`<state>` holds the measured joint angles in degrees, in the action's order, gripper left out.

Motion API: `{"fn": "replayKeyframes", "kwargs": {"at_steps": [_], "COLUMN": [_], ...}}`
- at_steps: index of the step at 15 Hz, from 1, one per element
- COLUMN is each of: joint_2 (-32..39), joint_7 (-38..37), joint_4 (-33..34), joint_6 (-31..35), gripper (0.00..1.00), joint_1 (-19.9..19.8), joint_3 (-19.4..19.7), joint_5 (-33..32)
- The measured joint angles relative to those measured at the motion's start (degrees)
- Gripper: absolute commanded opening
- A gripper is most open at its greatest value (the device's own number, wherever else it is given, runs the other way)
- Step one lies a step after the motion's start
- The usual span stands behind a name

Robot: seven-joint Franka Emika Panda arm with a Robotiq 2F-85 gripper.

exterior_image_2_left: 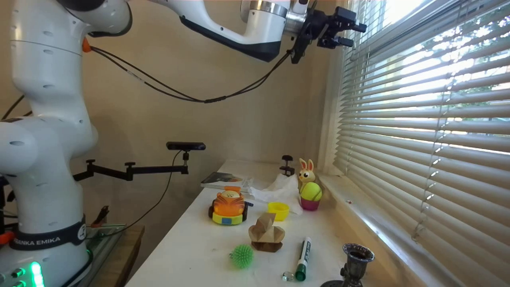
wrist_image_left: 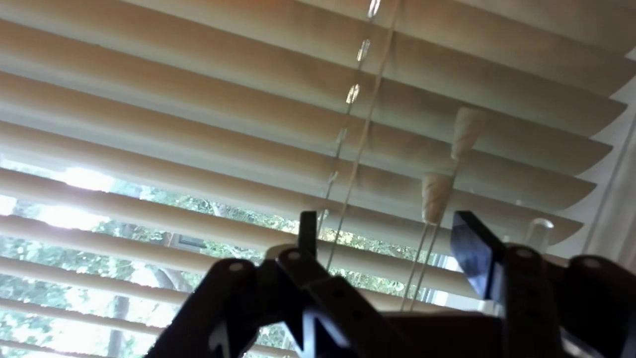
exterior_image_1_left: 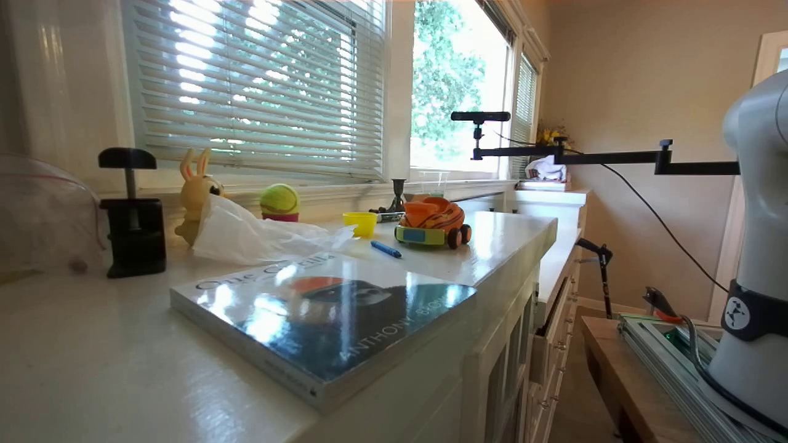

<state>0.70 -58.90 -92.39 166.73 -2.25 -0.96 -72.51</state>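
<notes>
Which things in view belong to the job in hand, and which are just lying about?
Job, apparently: open end effector; window blinds it faces; hanging cord tassels.
Lying about: book; toy car; yellow cup; green-capped marker; spiky ball; rabbit figure.

In the wrist view, the claw (wrist_image_left: 387, 243) is cropped below, the cord tassels (wrist_image_left: 435, 197) apparently blurred.

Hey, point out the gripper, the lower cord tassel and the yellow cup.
Gripper (wrist_image_left: 391, 243), wrist view: midway between its fingertips.
Lower cord tassel (wrist_image_left: 435, 199), wrist view: middle of its tapered body.
Yellow cup (exterior_image_1_left: 364, 226), in an exterior view: outer wall.
</notes>
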Motion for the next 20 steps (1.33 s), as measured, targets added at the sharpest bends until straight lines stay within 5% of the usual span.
{"fn": "replayKeyframes", "kwargs": {"at_steps": [5, 20], "joint_2": [0.3, 0.3], "joint_7": [0.0, 0.0], "joint_4": [0.0, 0.0], "joint_6": [0.0, 0.0], "gripper": [0.05, 0.04], "joint_1": [0.0, 0.1], "joint_3": [0.0, 0.0], "joint_5": [0.0, 0.0]}}
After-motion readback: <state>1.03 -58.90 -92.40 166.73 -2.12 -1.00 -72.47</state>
